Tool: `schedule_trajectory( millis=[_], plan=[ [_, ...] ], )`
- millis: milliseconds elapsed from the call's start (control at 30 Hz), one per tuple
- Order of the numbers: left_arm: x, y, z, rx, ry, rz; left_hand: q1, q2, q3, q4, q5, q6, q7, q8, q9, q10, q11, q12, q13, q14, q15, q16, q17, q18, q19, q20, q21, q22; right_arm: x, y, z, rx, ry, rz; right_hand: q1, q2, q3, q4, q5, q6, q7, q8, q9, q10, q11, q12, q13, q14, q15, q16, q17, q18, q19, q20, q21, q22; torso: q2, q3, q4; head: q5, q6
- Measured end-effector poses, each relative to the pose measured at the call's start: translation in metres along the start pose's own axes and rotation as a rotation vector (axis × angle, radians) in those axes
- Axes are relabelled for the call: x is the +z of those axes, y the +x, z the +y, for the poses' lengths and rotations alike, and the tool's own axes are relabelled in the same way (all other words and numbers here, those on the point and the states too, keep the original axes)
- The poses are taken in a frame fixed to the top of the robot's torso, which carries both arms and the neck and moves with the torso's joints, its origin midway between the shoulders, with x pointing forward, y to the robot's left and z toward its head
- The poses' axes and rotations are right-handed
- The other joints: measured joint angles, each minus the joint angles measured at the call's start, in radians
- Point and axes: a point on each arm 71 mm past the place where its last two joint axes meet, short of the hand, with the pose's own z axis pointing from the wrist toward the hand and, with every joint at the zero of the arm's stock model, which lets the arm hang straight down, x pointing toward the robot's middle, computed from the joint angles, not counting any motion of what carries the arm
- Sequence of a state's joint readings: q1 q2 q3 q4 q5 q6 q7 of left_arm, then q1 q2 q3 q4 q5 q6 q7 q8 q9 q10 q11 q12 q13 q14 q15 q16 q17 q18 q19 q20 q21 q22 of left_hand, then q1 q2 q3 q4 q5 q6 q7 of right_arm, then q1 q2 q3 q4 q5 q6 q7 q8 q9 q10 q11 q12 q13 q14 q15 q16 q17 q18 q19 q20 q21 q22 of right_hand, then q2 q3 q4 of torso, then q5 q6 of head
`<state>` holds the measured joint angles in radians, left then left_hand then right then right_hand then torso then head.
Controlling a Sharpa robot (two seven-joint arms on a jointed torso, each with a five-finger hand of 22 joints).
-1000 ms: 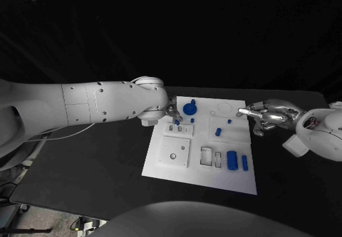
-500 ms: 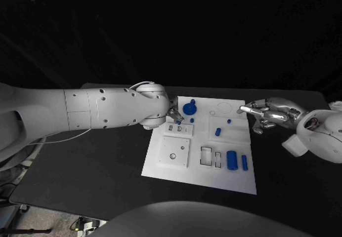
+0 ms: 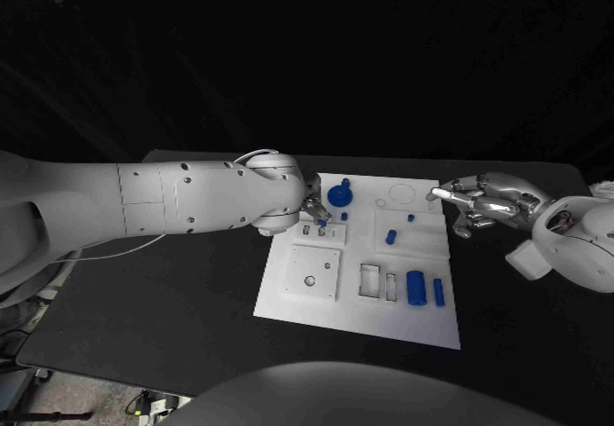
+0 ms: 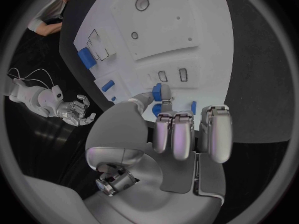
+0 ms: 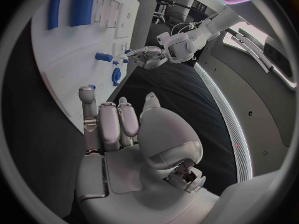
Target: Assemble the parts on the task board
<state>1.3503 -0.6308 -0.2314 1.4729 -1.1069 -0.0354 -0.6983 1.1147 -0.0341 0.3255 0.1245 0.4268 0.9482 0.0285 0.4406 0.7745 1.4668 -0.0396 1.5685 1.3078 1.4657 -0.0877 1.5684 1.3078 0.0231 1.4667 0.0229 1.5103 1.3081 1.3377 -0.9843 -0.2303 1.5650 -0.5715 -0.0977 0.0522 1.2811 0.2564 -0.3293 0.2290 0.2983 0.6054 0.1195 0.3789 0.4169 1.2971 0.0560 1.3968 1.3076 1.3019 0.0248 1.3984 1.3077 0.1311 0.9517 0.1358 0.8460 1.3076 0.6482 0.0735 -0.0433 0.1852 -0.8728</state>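
Blue part [image 4: 157, 91] pinched in the left robot hand [image 4: 177, 134] has edged down toward the task board [image 3: 361, 311] slots, likely nearing insertion, while the right robot hand [image 3: 484, 206] hovers half-curled, empty.

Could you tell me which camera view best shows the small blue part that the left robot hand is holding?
The left wrist view: the blue part sits pinched at the left robot hand's fingertips, just above the board. The head view hides most of it behind the arm; the right wrist view shows it tiny and distant.
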Motion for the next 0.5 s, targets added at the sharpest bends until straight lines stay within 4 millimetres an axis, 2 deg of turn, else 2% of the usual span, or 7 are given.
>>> schedule_trajectory(
  millis=[500],
  plan=[
    [-0.0012, 0.0031, -0.0011, -0.003, 0.005, 0.021, 0.000, 0.000, 0.001, 0.003, 0.000, -0.001, 0.002, 0.000, 0.000, 0.000, 0.000, 0.000, 0.000, 0.000, 0.000, 0.000, 0.000, 0.000, 0.000, 0.000, 0.000, 0.000, 0.0010, 0.0006, 0.0005, -0.001, -0.001, 0.001, 0.000, 0.000, 0.000, 0.000, 0.000, 0.000, 0.000, 0.000, 0.000, -0.002, 0.002, 0.000, 0.001, -0.009, 0.002, -0.005, 0.000, 0.000, -0.006, 0.002, -0.004, 0.000, 0.000, 0.0000, 0.0000, 0.003, 0.000]
  ],
)
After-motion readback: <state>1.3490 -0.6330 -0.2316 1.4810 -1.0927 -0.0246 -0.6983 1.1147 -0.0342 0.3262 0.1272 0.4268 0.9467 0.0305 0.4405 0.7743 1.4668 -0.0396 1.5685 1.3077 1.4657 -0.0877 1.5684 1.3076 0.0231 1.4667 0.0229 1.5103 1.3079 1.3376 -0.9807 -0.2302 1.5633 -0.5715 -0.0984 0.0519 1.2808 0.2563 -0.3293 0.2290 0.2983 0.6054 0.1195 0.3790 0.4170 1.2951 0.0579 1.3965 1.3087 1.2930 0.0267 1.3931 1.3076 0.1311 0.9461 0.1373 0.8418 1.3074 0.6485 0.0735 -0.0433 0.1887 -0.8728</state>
